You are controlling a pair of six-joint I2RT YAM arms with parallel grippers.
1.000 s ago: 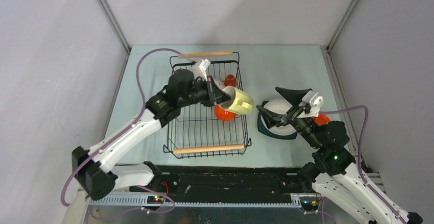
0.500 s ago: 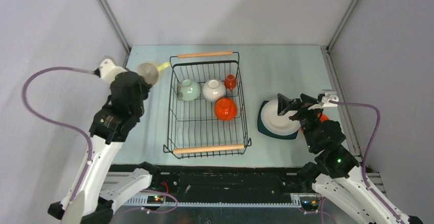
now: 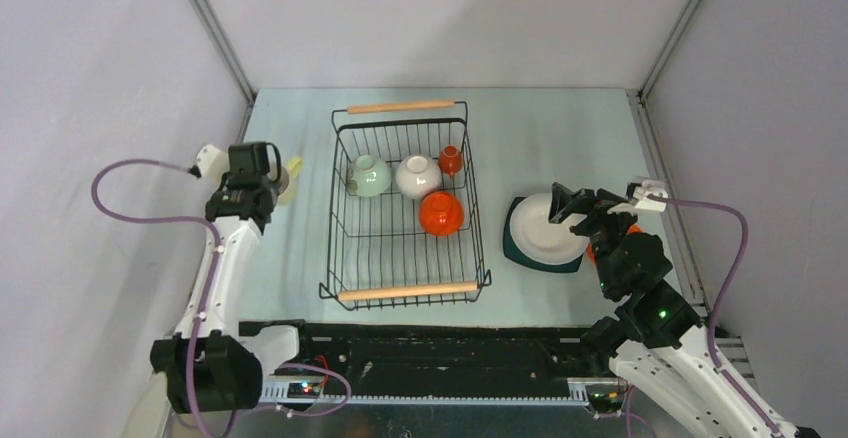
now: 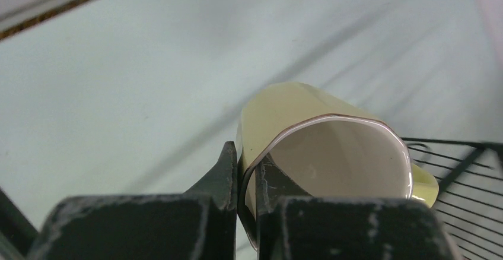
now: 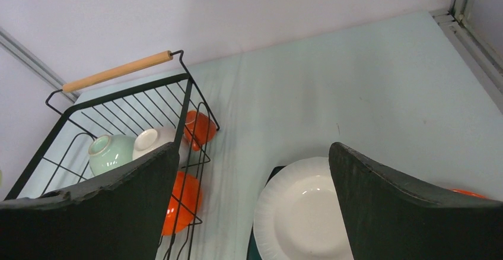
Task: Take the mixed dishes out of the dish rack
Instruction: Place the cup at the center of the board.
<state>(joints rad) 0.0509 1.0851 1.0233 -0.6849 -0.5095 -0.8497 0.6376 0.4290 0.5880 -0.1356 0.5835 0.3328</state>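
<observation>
Got four pieces left in the dish rack [image 3: 408, 291], mid-table. Hovering the right gripper [image 5: 252, 153] wide open over the unloaded white plate [image 5: 302, 212] beside it. Pinching the pale yellow mug [image 4: 332, 153] by its rim with the left gripper [image 4: 246, 171], out left of the rack, presumably for set-down.

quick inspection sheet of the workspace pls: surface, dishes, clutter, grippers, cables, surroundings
surface: pale green tabletop, no spills seen
rack: black wire dish rack with wooden rod handles holds pale green bowl, white bowl, small orange cup, orange bowl
unloaded: white fluted dish on dark teal square plate, right of the rack; orange plate mostly hidden
clutter: nothing seen
grippers: left gripper shut on pale yellow mug at its rim, left of the rack; right gripper open, empty, above the white dish
cables: purple cables loop off both arms, clear of dishes
surroundings: grey walls
</observation>
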